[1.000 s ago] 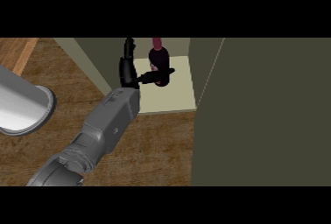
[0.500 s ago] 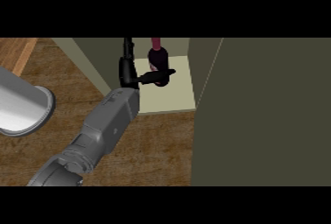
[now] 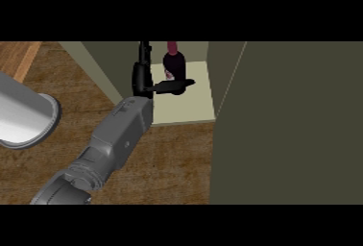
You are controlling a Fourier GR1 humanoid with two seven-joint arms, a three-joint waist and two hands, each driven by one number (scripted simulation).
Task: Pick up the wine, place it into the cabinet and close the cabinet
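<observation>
A dark wine bottle (image 3: 174,62) with a reddish neck stands upright on the pale cabinet shelf (image 3: 191,108), about halfway back. My left hand (image 3: 144,79) reaches into the cabinet just left of the bottle. Its fingers (image 3: 144,53) are straight and point toward the back wall, alongside the bottle. The thumb (image 3: 174,87) sticks out to the right across the front of the bottle's base. The hand is open and not curled round the bottle. My right hand does not show.
The open cabinet door (image 3: 297,125) is a large dark olive panel that fills the right side of the view. The cabinet's left wall (image 3: 106,67) stands beside my forearm. A grey round metal vessel (image 3: 21,115) sits on the wooden counter (image 3: 170,163) at the left edge.
</observation>
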